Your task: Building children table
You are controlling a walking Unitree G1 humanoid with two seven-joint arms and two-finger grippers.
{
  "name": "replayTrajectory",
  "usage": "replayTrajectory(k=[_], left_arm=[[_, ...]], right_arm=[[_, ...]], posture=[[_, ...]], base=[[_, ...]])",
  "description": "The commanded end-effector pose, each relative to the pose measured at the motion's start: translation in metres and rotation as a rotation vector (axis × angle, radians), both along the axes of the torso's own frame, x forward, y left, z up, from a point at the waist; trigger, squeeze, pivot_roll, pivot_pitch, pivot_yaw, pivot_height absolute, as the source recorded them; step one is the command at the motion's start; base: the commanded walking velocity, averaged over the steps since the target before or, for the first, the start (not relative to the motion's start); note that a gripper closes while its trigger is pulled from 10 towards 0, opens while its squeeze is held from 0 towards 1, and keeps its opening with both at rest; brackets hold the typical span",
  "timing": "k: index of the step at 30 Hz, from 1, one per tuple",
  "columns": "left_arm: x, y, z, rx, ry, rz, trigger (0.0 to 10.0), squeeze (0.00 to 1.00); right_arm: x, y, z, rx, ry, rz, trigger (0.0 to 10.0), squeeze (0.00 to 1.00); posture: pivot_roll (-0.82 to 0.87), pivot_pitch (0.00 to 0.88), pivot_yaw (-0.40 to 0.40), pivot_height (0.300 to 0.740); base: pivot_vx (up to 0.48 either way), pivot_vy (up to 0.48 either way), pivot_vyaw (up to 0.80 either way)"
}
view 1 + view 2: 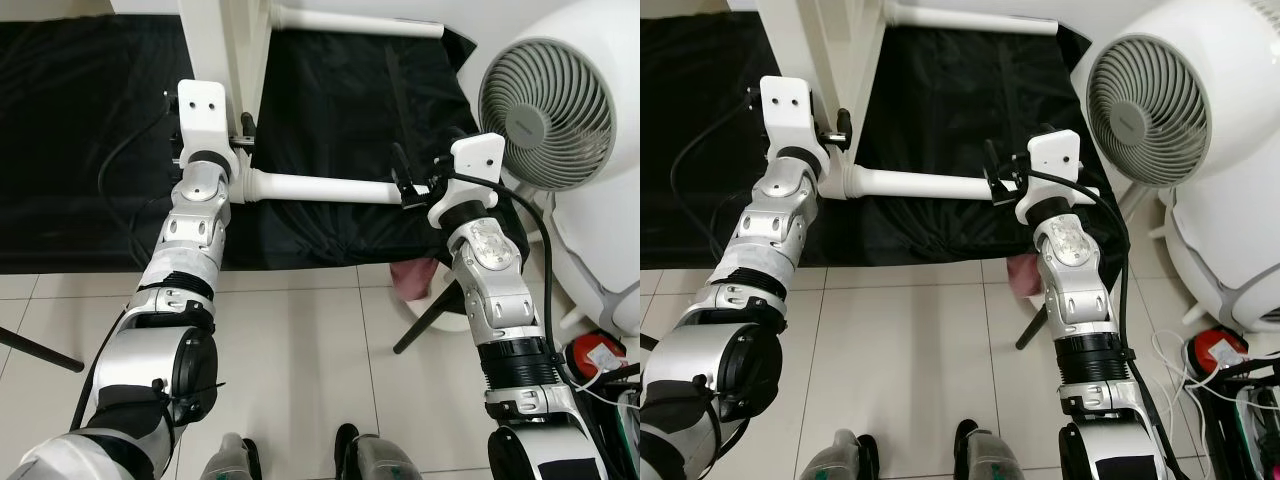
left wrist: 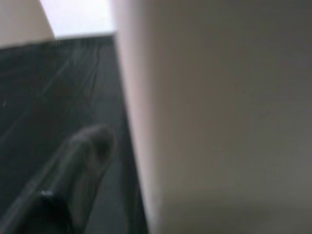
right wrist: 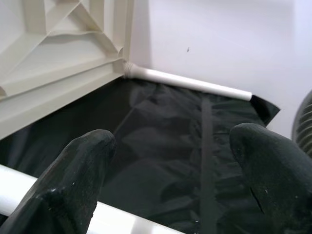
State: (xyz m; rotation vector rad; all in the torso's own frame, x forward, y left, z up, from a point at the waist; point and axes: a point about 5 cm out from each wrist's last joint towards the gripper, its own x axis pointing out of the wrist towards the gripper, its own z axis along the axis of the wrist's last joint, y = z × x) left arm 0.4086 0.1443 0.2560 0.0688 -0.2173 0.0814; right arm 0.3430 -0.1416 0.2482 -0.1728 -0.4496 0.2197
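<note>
The cream table top [image 1: 222,45] stands on edge on a black sheet [image 1: 90,150]. One white leg [image 1: 350,22] sticks out from its far corner. A second white leg [image 1: 320,187] runs level from the near corner towards my right. My left gripper [image 1: 245,130] is pressed against the panel's edge just above that corner; in the left wrist view the panel [image 2: 219,117] is blurred and very close. My right gripper [image 1: 995,180] is open at the leg's free end, with the leg [image 3: 14,190] passing low between its fingers [image 3: 73,185]. The table's ribbed underside [image 3: 63,53] lies ahead of it.
A large white fan [image 1: 545,115] stands close on the right, beside my right arm. A black stand leg [image 1: 430,315] slants over the tiled floor [image 1: 300,330], near a pink object [image 1: 415,275]. A red object [image 1: 598,352] and cables lie at the far right.
</note>
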Motion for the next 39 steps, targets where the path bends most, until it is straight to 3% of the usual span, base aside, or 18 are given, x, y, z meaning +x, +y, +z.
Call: replayTrajectory(k=[1,12,13,14,25,39], left_arm=[[0.001,0.007,0.003,-0.042,-0.019,0.150,10.0,0.00],[0.002,0.004,0.011,-0.056,-0.057,0.148,10.0,0.00],[0.003,0.004,0.012,-0.050,-0.064,0.144,7.6,0.00],[0.003,0.006,0.015,-0.059,-0.085,0.147,0.0,0.00],[0.001,0.019,0.023,-0.066,-0.152,0.192,0.0,0.00],[-0.007,0.053,0.028,0.033,-0.217,0.225,0.0,0.00]], right_arm=[[-0.001,0.006,0.000,-0.005,0.011,0.031,10.0,0.00],[-0.002,0.009,0.001,-0.012,0.017,0.039,10.0,0.00],[-0.003,0.009,0.001,-0.011,0.016,0.037,10.0,0.00],[-0.003,0.008,0.001,-0.011,0.015,0.033,10.0,0.00],[-0.005,0.004,0.001,-0.005,0.020,0.015,10.0,0.00],[-0.003,-0.001,0.001,-0.014,0.026,0.011,10.0,0.00]], posture=[[-0.13,0.316,0.003,0.740],[-0.14,0.328,0.010,0.740],[-0.14,0.328,0.012,0.740],[-0.14,0.329,0.015,0.740],[-0.13,0.337,0.017,0.740],[-0.11,0.345,-0.002,0.740]], base=[[0.000,0.000,0.00],[0.000,0.000,0.00],[0.000,0.000,0.00],[0.000,0.000,0.00],[0.000,0.000,0.00],[0.000,0.000,0.00]])
